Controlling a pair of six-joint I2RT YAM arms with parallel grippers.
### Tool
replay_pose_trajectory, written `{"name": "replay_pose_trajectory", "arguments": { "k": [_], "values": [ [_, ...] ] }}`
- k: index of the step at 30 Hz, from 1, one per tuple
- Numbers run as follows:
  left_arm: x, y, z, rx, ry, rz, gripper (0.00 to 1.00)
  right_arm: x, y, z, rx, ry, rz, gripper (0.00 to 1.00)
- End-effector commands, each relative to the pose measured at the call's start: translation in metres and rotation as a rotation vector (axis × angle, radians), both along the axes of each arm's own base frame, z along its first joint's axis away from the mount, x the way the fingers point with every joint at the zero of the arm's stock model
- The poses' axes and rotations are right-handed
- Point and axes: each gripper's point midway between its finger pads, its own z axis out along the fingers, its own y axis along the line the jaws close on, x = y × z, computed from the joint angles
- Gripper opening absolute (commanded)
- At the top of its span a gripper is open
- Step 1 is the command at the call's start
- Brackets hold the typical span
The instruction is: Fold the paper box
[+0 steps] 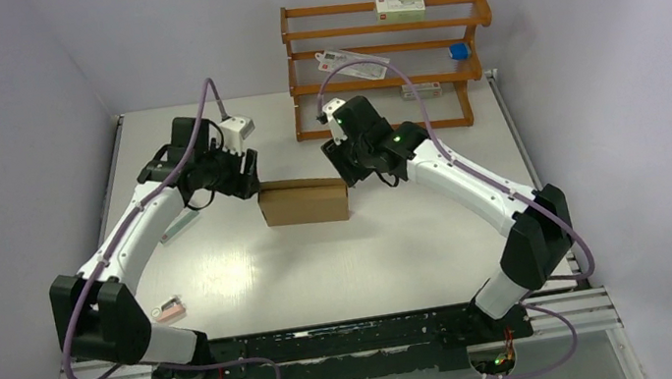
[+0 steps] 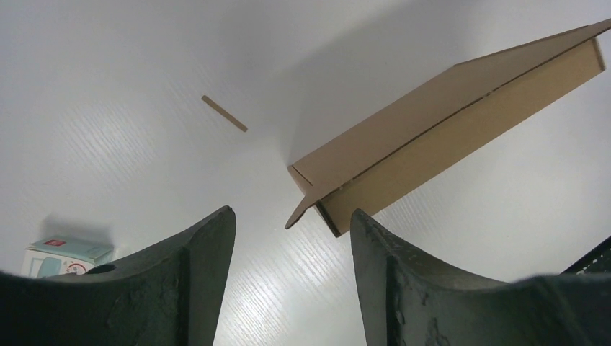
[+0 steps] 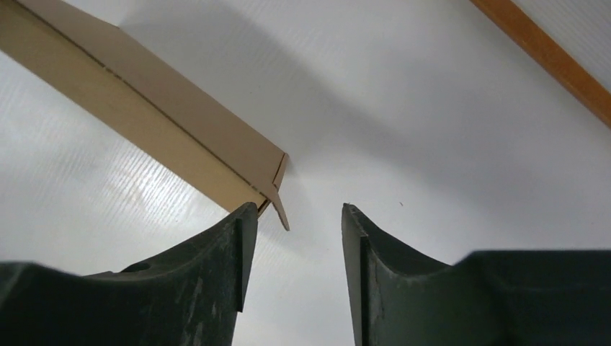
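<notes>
- Since the box (image 1: 304, 202) at the middle of the top view already reads as a raised, long brown box with its lid not fully closed, the folding looks mostly done (a judgement only).
- At its left end the left gripper (image 1: 246, 174) waits just beside it, jaws apart and empty. At its right end the right gripper (image 1: 340, 164) does likewise.
- Only the left wrist view shows a corner flap (image 2: 299, 209) sticking out untucked, plus a thin wooden stick (image 2: 224, 113) at upper left.
- Only the right wrist view shows a second flap (image 3: 277, 202) loose at the other end, so tucking both probably remains.
</notes>
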Motion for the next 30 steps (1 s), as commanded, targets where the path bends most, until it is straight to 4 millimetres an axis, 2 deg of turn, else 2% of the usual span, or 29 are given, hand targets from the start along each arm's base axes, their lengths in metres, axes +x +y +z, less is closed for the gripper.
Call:
{"name": "replay_pose_trajectory", "arguments": {
  "k": [1,4,8,17,30],
  "values": [
    [0.005,-0.005,0.001,0.005,0.020,-0.027,0.63,0.003,0.003,-0.014,0.031,0.045,-0.015,0.47],
    [0.003,-0.010,0.002,-0.010,0.042,-0.060,0.60,-0.002,0.008,-0.020,0.043,0.079,0.011,0.41],
    [0.003,-0.008,0.002,-0.005,0.036,-0.048,0.57,-0.003,0.002,-0.021,0.028,0.078,-0.003,0.39],
    [0.000,-0.012,0.001,-0.013,0.062,-0.074,0.42,-0.007,0.003,-0.029,0.029,0.103,0.011,0.26],
    [-0.007,-0.012,-0.002,-0.025,0.089,-0.071,0.25,-0.012,0.005,-0.033,0.035,0.130,0.018,0.14]
  ]
}}
